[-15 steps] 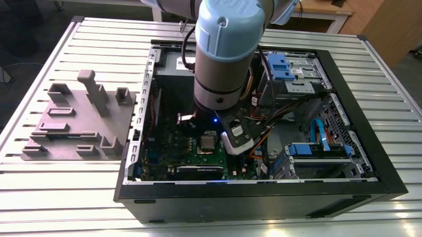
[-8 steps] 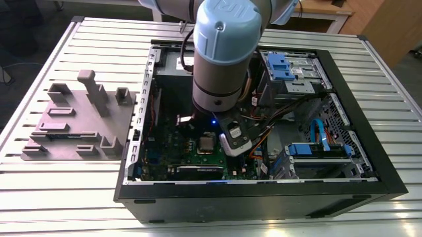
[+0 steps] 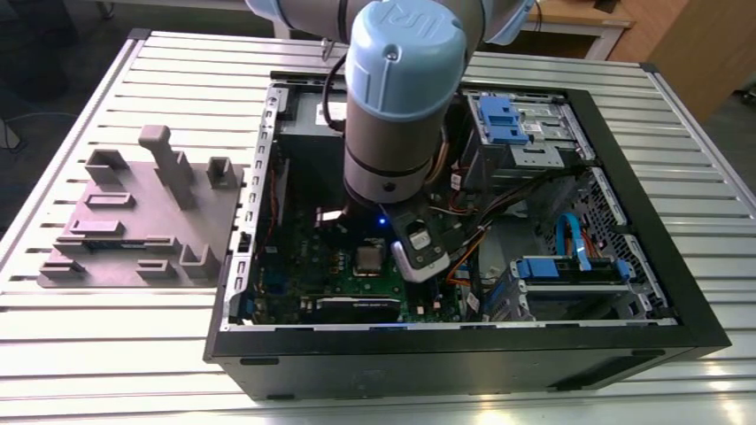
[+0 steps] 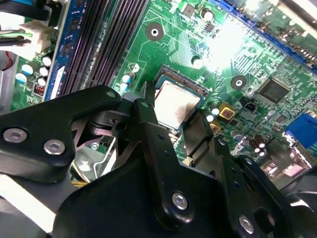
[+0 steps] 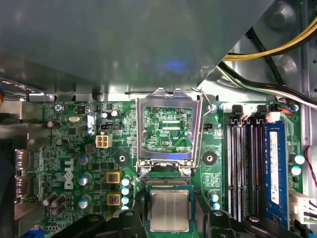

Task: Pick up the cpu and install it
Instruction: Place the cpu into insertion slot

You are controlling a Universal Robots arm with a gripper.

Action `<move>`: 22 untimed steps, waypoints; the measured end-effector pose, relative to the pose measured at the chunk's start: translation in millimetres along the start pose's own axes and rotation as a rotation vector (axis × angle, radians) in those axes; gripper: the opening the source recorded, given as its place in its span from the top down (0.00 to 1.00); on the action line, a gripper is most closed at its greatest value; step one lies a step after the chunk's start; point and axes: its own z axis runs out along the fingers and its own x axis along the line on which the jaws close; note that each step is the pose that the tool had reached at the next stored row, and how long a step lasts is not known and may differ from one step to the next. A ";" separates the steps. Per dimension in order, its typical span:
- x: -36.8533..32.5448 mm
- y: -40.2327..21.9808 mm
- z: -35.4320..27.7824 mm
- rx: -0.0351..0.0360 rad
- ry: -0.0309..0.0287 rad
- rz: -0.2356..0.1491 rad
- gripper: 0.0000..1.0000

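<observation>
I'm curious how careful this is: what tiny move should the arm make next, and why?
Probably ease the cpu straight down: the gripper holds it just over the open socket, whose load plate stands flipped up.

There is one cpu (image 5: 170, 210) and one green motherboard (image 5: 126, 124). Just beside the cpu stand two yellow square parts (image 5: 113, 177) and one open metal retention frame (image 5: 168, 99). One black computer case (image 3: 473, 363) surrounds the cpu; one grey fixture block (image 3: 130, 221) sits well apart from it.

Silvery-grey cpu (image 5: 170, 210), green motherboard (image 5: 129, 121), black computer case (image 3: 473, 359)
</observation>
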 end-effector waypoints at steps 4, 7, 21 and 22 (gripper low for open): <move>1.3 -0.2 3.1 0.0001 0.0004 0.000 0.53; 1.4 -0.4 5.2 0.0003 0.0005 0.000 0.53; 1.3 -0.4 6.3 0.0000 0.0004 0.000 0.53; 1.3 -0.4 6.3 0.0001 0.0005 0.000 0.53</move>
